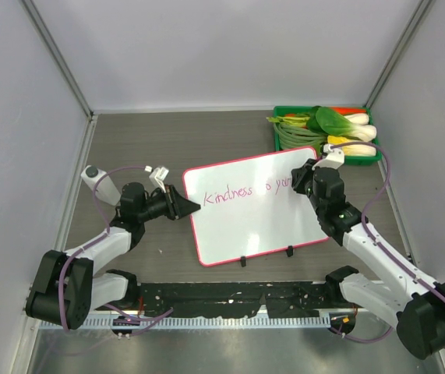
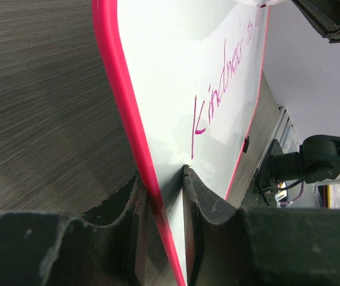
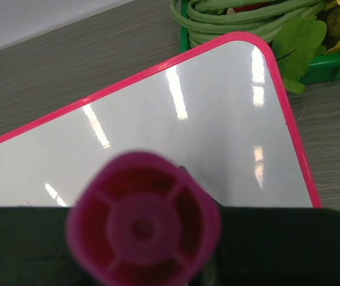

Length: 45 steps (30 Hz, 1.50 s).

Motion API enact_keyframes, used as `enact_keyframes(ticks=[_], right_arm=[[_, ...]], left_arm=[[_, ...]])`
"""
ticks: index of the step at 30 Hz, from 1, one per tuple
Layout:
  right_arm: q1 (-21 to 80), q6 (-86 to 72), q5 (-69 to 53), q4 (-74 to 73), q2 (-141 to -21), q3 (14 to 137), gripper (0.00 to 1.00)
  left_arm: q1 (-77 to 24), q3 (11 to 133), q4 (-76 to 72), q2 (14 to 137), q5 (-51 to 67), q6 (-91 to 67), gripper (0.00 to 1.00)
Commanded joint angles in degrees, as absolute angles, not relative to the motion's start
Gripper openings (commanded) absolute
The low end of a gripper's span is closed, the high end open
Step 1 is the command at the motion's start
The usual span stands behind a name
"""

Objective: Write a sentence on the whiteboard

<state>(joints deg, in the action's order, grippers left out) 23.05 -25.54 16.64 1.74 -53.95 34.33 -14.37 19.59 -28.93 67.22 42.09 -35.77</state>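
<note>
Reading "Kindness" (later letters unclear), the sentence (image 1: 249,192) slants across the whiteboard (image 1: 261,230).

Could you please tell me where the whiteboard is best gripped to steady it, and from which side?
Pinch the whiteboard by its thin left short edge, coming in level from the left, as the left gripper does. It is wide and thin, so only an edge fits the jaws; that edge is away from the clips on the near edge and the right gripper holding the marker.
</note>
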Motion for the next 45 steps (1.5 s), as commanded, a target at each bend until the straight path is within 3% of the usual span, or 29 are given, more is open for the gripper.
enact_keyframes(ticks=[1,18,45], right_arm=[[22.76,-24.26,18.81,3.08,-54.32,36.3,0.01],[22.68,-24.7,15.29,-1.32,-50.36,31.55,0.01],[21.98,-24.08,15.13,-0.53,-50.1,38.32,0.01]], left_arm=[[-15.64,19.78,-26.02,68.2,41.66,-31.46,0.0],[-15.64,19.6,-26.02,67.94,41.31,-31.55,0.0],[-15.64,19.69,-25.66,67.59,41.4,-31.46,0.0]])
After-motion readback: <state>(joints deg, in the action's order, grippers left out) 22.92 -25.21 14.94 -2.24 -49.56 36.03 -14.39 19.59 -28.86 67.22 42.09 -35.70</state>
